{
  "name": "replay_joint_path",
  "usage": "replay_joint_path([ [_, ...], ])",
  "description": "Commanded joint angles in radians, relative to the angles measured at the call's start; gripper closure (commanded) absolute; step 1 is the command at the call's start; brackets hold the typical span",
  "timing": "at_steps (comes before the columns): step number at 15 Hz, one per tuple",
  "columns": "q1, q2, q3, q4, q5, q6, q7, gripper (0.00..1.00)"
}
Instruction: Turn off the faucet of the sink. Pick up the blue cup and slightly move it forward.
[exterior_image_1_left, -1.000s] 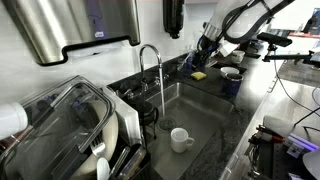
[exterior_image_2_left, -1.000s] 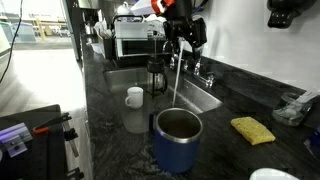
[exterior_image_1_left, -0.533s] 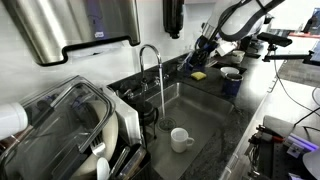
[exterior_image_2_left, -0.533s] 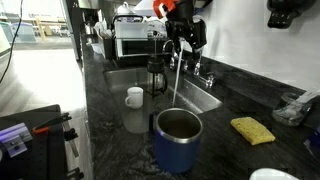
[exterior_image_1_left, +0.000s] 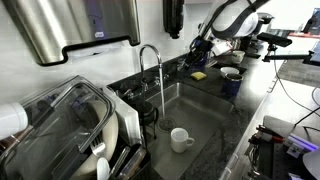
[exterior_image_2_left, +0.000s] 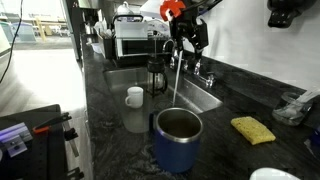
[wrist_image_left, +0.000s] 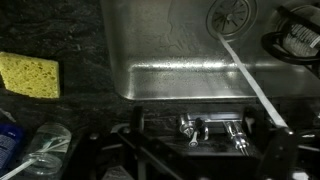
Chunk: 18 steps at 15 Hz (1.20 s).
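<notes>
Centrally, the large rectangular grey stainless-steel sink (exterior_image_1_left: 200, 106) takes a water stream from the tall chrome gooseneck faucet (exterior_image_1_left: 150, 58) on its back rim. Above that rim hangs the black gripper (exterior_image_2_left: 188, 38), jaws spread, holding nothing. The small dark blue round cup (exterior_image_2_left: 177, 142) stands on the counter beside the sink, and a flat yellow sponge (exterior_image_2_left: 252, 130) lies near that end.

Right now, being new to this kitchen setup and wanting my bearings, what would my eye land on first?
Water runs in a thin white stream from the faucet into the steel sink. The blue cup looms in the foreground of an exterior view on the dark counter, a yellow sponge lying apart to its side. Beside the faucet hangs the gripper, fingers apart and empty.
</notes>
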Motion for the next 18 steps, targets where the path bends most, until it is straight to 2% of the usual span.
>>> replay_joint_path([
  [1, -0.003, 0.03, -0.005, 0.032, 0.007, 0.002, -0.03, 0.0],
  [6, -0.02, 0.031, -0.022, 0.037, -0.158, -0.02, 0.099, 0.0],
  [7, -0.021, 0.207, -0.025, 0.151, -0.217, 0.027, 0.166, 0.0],
  [8, -0.013, 0.024, -0.018, 0.024, -0.152, -0.002, 0.099, 0.0],
  [12, -0.017, 0.184, -0.023, 0.122, -0.199, 0.017, 0.152, 0.0],
  [18, -0.017, 0.206, -0.023, 0.149, -0.199, 0.018, 0.152, 0.0],
])
